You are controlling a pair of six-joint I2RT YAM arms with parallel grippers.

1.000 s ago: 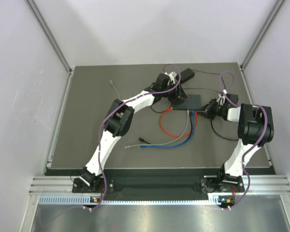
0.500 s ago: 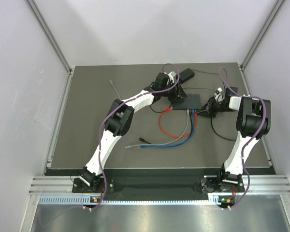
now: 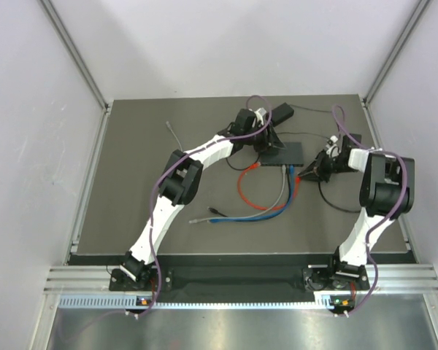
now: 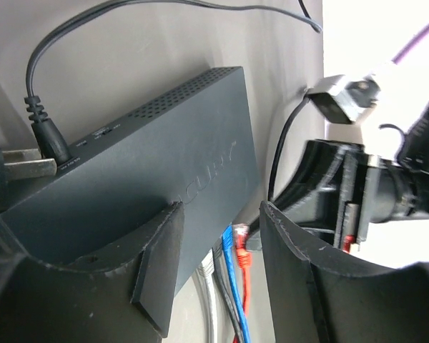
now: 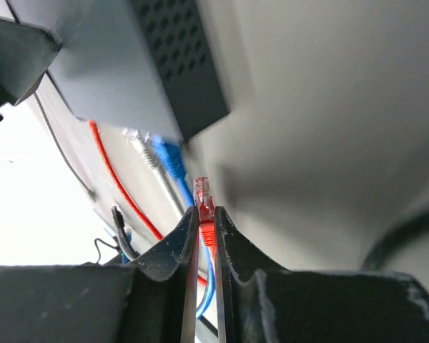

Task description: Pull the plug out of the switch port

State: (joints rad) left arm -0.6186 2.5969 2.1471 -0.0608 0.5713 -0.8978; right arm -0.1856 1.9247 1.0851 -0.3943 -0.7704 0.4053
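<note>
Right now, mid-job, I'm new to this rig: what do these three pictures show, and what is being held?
The left arm and the right arm are robot arms bolted at the near edge of a table. The overhead picture looks down from behind them; the other two come from a camera on each wrist. On the table lie the switch, a flat dark box, a black adapter block beyond it, and a red cable, a blue cable and a grey cable. The right gripper pinches the red plug, clear of the switch; the blue plug sits at the switch's sockets. The left gripper straddles the switch's corner; it is not squeezing.
</note>
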